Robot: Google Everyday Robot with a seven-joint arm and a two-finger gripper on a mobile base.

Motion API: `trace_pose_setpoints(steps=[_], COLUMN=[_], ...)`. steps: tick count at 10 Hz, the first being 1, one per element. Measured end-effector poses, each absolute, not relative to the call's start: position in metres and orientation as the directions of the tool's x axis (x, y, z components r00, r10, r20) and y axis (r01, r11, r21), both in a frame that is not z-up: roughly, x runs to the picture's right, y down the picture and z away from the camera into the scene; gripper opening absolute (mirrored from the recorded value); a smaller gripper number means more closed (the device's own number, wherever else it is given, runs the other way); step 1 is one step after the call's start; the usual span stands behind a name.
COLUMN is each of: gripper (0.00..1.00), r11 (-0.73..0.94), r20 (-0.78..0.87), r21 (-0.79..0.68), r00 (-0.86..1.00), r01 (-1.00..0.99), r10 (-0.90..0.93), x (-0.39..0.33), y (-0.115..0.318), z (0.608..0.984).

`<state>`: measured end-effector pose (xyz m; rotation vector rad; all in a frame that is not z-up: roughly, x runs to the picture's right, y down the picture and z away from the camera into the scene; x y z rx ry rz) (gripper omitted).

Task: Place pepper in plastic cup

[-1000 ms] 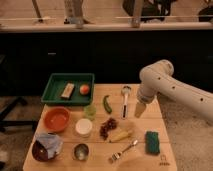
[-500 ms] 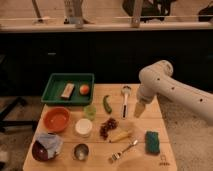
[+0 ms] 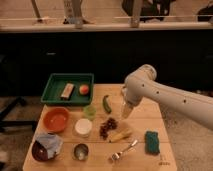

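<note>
The dark green pepper [image 3: 106, 104] lies on the wooden table [image 3: 145, 122], just behind and to the right of the small translucent light-green plastic cup [image 3: 89, 111]. The cup stands upright in front of the green tray. My gripper [image 3: 126, 113] hangs from the white arm over the table's middle right. It is to the right of the pepper, apart from it, and holds nothing that I can see.
A green tray [image 3: 55, 92] at the back left holds a tan block and an orange fruit. An orange bowl [image 3: 56, 119], a white container [image 3: 83, 127], a metal cup [image 3: 80, 151], a dark bowl with blue cloth [image 3: 46, 147], grapes [image 3: 107, 127], a yellow piece [image 3: 120, 135], a fork [image 3: 123, 150] and a green sponge [image 3: 152, 142] fill the front.
</note>
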<state>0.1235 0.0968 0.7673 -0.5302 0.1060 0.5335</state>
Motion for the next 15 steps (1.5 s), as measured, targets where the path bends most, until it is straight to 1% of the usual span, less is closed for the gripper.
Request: trace_pose_setpoints(steps=[2,5,9,13,15], gripper=[0.8,0.8,0.8,0.8,0.8], r11=[0.721,0.672,0.575,0.459,0.458], r20=[-0.236,-0.257,-0.297,-0.347,-0.347], r21=[-0.452,-0.456,-0.433,-0.375,-0.375], r00=[0.85,0.809,0.712,0.581,0.58], r01=[-0.525,-0.584,-0.694,-0.806,-0.806], r10=[0.471,0.529,0.637,0.736,0.737], x=[0.103,0.076,0.063,0.057,0.056], y=[0.096,0.098,0.1,0.097,0.097], z=[0.78,0.808,0.838,0.853,0.854])
